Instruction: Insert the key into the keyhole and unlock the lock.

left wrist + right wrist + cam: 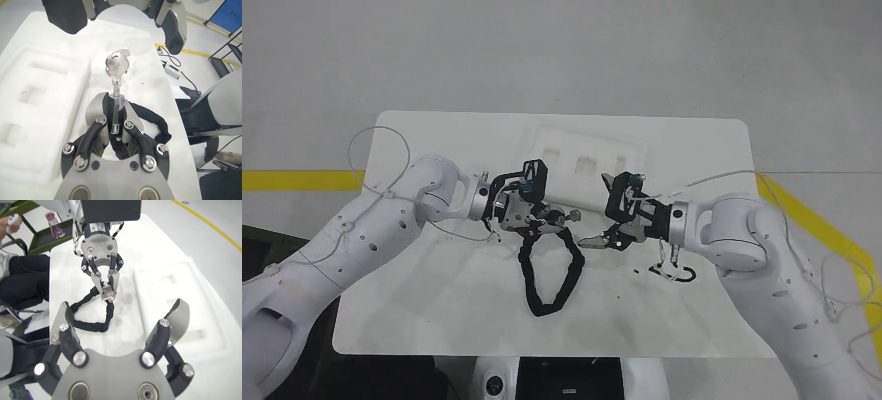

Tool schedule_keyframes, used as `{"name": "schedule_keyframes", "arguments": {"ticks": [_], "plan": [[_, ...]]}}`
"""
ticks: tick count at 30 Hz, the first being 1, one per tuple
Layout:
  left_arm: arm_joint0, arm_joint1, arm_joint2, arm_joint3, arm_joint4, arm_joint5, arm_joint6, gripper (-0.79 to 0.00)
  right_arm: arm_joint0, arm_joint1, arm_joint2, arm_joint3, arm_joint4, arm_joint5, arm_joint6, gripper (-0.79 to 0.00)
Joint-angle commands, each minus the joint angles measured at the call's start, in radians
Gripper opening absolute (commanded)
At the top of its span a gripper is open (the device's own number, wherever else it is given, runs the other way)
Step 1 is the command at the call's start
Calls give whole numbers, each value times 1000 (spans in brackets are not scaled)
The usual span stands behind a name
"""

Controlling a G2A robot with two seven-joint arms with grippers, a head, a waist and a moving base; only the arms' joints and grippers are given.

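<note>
While the left gripper (pixel 115 103) is clenched on the lock (pixel 117 106), a short chrome cylinder pinched between its two grey fingers, the key (pixel 118 64) stands in the keyhole at the cylinder's end face. Its flat silver head, covered in a fine dimpled pattern, sticks out beyond the fingertips and is free of them.

The right gripper (pixel 121 312) hovers just right of the key with its fingers spread wide, touching neither key nor lock. Its pads (pixel 67 313) are black and ribbed.

From the lock a chain (pixel 547 272) in a black fabric sleeve droops to the white table (pixel 712 310). It lies there in a loop on the near side of both grippers.

Most of the key's blade is hidden inside the cylinder, and the fingers cover the cylinder's sides, so whether the lock has been turned cannot be told. A small ring in the head's hole is hard to make out.

At the table's far side sits a white foam tray (pixel 587 155) with rectangular hollows.
</note>
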Motion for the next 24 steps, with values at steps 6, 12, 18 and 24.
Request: {"name": "schedule_keyframes", "arguments": {"ticks": [6, 12, 18, 24], "plan": [[-59, 11, 81, -6, -77, 0, -35, -785, 0, 3, 8, 1, -233, -99, -165, 0], [-83, 12, 131, -3, -97, 0, -18, -785, -1, 0, -26, -13, -394, -111, -279, -246], [-106, 13, 164, 5, -97, 0, 11, -785, 16, -4, -68, -10, -457, -129, -304, -413], [-106, 13, 166, 9, -84, 0, 29, -785, 32, -6, -84, 0, -468, -127, -307, -536]]}}
